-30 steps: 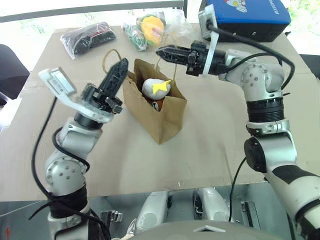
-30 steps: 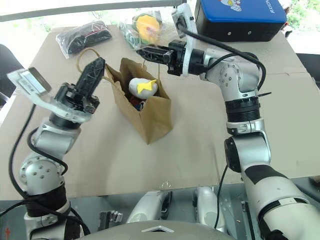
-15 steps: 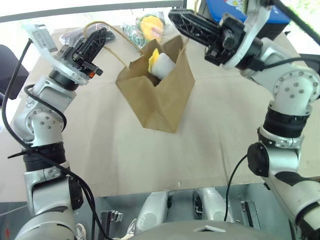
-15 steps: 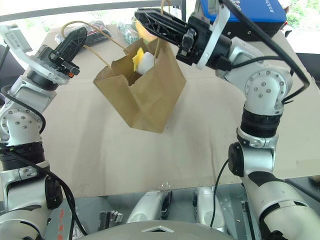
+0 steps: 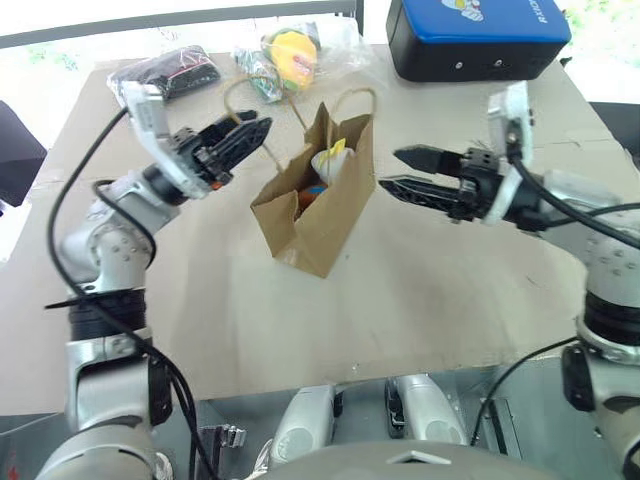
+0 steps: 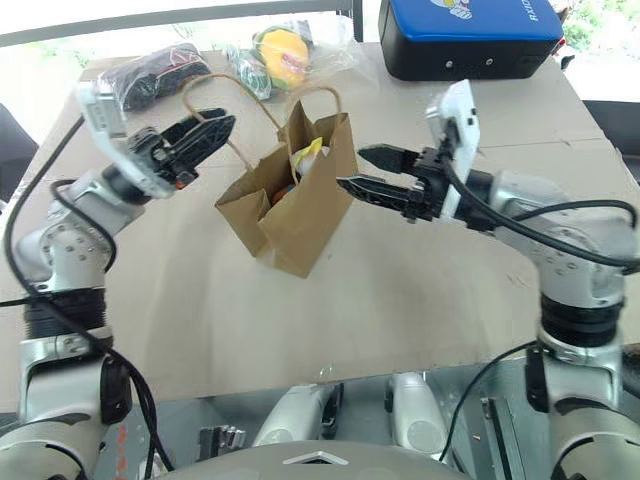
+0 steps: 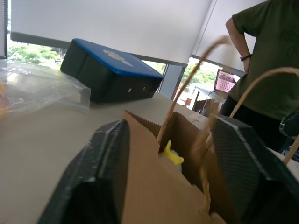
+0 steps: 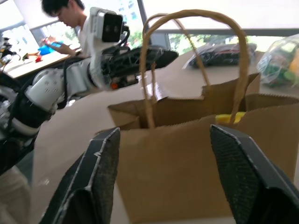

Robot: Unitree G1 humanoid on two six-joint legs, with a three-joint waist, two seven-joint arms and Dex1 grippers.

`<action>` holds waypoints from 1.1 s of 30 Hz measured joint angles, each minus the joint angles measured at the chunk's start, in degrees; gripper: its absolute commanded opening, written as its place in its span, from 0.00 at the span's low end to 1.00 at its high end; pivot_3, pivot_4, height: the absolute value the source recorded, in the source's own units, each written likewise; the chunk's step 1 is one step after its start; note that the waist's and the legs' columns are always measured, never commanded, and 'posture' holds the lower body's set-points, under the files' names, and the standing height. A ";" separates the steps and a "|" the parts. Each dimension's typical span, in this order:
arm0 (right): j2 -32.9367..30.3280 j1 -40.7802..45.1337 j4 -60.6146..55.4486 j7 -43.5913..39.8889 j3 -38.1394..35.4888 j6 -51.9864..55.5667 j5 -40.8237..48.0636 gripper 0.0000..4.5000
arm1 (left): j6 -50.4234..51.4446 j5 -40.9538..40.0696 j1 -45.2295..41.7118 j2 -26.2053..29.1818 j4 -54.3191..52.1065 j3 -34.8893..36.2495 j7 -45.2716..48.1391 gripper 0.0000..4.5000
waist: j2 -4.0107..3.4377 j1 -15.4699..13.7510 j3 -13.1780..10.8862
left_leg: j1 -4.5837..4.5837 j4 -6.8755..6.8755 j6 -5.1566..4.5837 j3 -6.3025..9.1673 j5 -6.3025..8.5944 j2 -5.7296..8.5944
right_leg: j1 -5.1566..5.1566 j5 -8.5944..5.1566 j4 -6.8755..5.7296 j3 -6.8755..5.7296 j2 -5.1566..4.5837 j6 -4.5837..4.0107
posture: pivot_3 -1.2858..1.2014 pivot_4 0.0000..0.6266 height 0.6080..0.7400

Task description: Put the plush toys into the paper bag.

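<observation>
Both plush toys seem bagged in the brown kraft paper bag [image 5: 322, 205]; left gripper [image 5: 243, 137] and right gripper [image 5: 400, 171] flank it, jaws open, ready to grip it.

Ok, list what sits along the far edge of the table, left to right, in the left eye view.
Black bundle in clear plastic wrap → yellow-green things in clear plastic wrap → blue-topped black case.

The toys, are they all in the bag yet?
Nearly done: the white toy and the orange one sit inside the paper bag on the table. Both the left gripper and the right gripper are open, holding nothing.
</observation>
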State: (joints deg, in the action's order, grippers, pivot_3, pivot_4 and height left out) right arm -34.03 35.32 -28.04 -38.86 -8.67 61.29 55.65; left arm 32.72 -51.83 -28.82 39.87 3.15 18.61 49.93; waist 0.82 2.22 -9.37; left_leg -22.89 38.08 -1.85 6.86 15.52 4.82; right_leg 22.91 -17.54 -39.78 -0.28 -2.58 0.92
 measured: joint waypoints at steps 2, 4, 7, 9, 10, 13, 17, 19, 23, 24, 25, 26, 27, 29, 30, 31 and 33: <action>-2.33 -1.21 -1.53 -0.86 -0.98 0.92 1.71 0.63 | 1.12 -0.44 2.64 1.74 -1.33 1.66 1.43 0.98 | 0.00 -0.04 0.00 | 0.01 0.01 0.00 0.00 0.00 0.00 | -0.02 0.00 -0.01 0.00 0.00 0.00 | 0.52 0.24 1.00; -4.92 -3.92 -3.82 -1.29 -0.93 0.82 1.96 0.57 | 4.21 -2.78 8.57 4.15 -4.63 4.12 3.75 0.99 | -0.01 0.07 0.01 | 0.06 -0.03 -0.01 -0.02 0.00 -0.01 | -0.05 0.00 0.01 0.04 -0.01 0.00 | 0.52 0.24 1.00; -3.00 -6.01 -4.32 -0.60 7.63 -4.38 -5.93 0.32 | 4.41 -2.32 18.79 3.91 -10.56 5.94 5.54 1.00 | -0.06 -0.38 -0.08 | 0.07 0.04 0.00 0.00 0.00 -0.02 | -0.10 -0.01 0.00 0.01 0.00 -0.01 | 0.52 0.24 1.00; 1.76 -6.03 -1.88 0.29 16.18 -9.75 -12.85 0.20 | 2.99 -0.48 23.54 0.88 -15.22 3.98 4.40 1.00 | -0.15 -0.58 -0.02 | 0.25 0.00 -0.01 -0.09 0.00 -0.02 | -0.22 -0.01 0.02 0.04 -0.05 -0.01 | 0.52 0.24 1.00; 3.61 -5.86 -0.24 0.70 18.31 -11.83 -15.22 0.12 | 2.57 0.20 24.58 -0.23 -16.41 3.55 3.45 1.00 | -0.07 -0.66 0.02 | 0.26 0.03 -0.01 -0.07 0.00 -0.02 | -0.22 0.00 0.00 0.03 -0.04 -0.01 | 0.52 0.24 1.00; 9.80 -4.68 8.61 1.48 26.75 -20.14 -24.60 0.01 | 1.09 2.42 27.14 -4.98 -21.99 0.71 -1.15 1.00 | -0.06 -1.37 0.01 | 0.22 0.14 -0.01 -0.07 0.00 -0.01 | -0.20 0.01 -0.03 0.01 -0.01 -0.01 | 0.52 0.24 1.00; 15.59 -3.10 19.14 -0.55 30.94 -29.19 -31.76 0.01 | -1.62 7.32 28.25 -8.80 -28.46 -2.04 -8.05 1.00 | -0.06 -1.78 0.02 | 0.18 0.18 0.00 -0.06 0.00 0.01 | -0.21 0.02 -0.01 -0.01 -0.01 0.00 | 0.52 0.24 1.00; 16.72 -2.83 21.48 -1.28 30.95 -30.90 -32.95 0.01 | -2.74 9.15 28.30 -10.01 -29.27 -3.13 -10.02 1.00 | -0.05 -1.65 0.02 | 0.19 0.19 0.00 -0.06 0.00 0.01 | -0.21 0.02 -0.03 -0.01 0.00 0.00 | 0.52 0.24 1.00; 19.59 -2.48 26.24 -2.50 31.00 -33.98 -35.07 0.01 | -5.57 13.36 28.06 -13.83 -29.65 -5.98 -14.39 1.00 | -0.06 -1.42 0.01 | 0.22 0.16 0.00 -0.05 0.00 0.00 | -0.20 0.02 -0.08 -0.01 0.04 0.00 | 0.52 0.24 1.00; 20.11 -2.55 26.76 -2.91 31.01 -34.49 -35.34 0.01 | -6.19 14.64 27.81 -14.70 -29.58 -6.54 -15.43 1.00 | -0.06 -1.40 0.02 | 0.22 0.16 0.00 -0.05 0.00 0.00 | -0.20 0.02 -0.08 -0.01 0.04 0.00 | 0.52 0.24 1.00; 20.24 -2.71 26.83 -3.30 31.05 -34.91 -35.74 0.01 | -7.04 16.06 27.34 -15.44 -29.26 -7.28 -16.67 1.00 | -0.06 -1.44 0.02 | 0.22 0.16 0.00 -0.05 0.00 0.00 | -0.20 0.02 -0.07 -0.01 0.03 0.00 | 0.52 0.24 1.00; 20.05 -3.33 26.56 -3.61 31.03 -35.37 -36.27 0.01 | -8.23 18.06 26.19 -17.02 -28.31 -8.04 -18.41 1.00 | -0.06 -1.60 0.02 | 0.21 0.17 0.00 -0.04 0.00 0.00 | -0.21 0.02 -0.06 -0.02 0.03 0.00 | 0.52 0.24 1.00; 19.94 -3.94 26.22 -3.93 31.05 -35.35 -36.44 0.00 | -8.88 19.21 25.46 -17.95 -27.49 -8.29 -19.55 0.94 | -0.04 -1.71 0.03 | 0.20 0.19 0.00 -0.03 0.00 0.00 | -0.21 0.02 -0.06 -0.03 0.03 0.01 | 0.52 0.24 1.00; 18.56 -6.13 23.97 -4.62 30.93 -35.26 -36.45 0.00 | -10.11 21.44 23.76 -20.01 -25.60 -8.65 -22.45 0.82 | -0.04 -1.93 0.03 | 0.20 0.21 0.00 -0.04 0.00 0.02 | -0.22 0.03 -0.05 -0.03 0.01 0.01 | 0.52 0.24 1.00; 16.99 -7.84 22.04 -4.81 30.53 -35.05 -36.44 0.00 | -10.96 22.59 22.53 -21.44 -24.18 -8.99 -23.88 0.68 | -0.03 -2.09 0.04 | 0.17 0.24 0.00 -0.04 0.00 0.03 | -0.23 0.03 -0.05 -0.03 0.01 0.02 | 0.52 0.24 1.00; 15.97 -8.75 20.71 -4.95 30.01 -34.60 -36.32 0.00 | -11.45 23.21 22.04 -21.62 -23.44 -9.59 -24.13 0.58 | -0.03 -2.03 0.04 | 0.17 0.24 0.00 -0.05 0.00 0.03 | -0.22 0.04 -0.05 -0.02 0.01 0.03 | 0.52 0.24 1.00; 14.12 -10.67 17.23 -4.98 27.26 -33.55 -35.11 0.12 | -12.27 23.76 21.04 -21.86 -21.82 -10.37 -23.74 0.40 | -0.03 -1.98 0.04 | 0.17 0.23 0.00 -0.02 0.00 0.02 | -0.22 0.03 -0.07 -0.03 0.02 0.03 | 0.52 0.24 1.00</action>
State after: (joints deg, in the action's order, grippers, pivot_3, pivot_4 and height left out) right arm -19.92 24.66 -10.82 -43.84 18.59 27.74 20.54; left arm 20.45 -28.07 -7.78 18.01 -18.67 8.25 26.19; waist 0.79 0.24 -9.34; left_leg -22.72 38.31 -1.85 6.84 15.53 4.84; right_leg 22.69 -17.51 -39.85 -0.32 -2.56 0.94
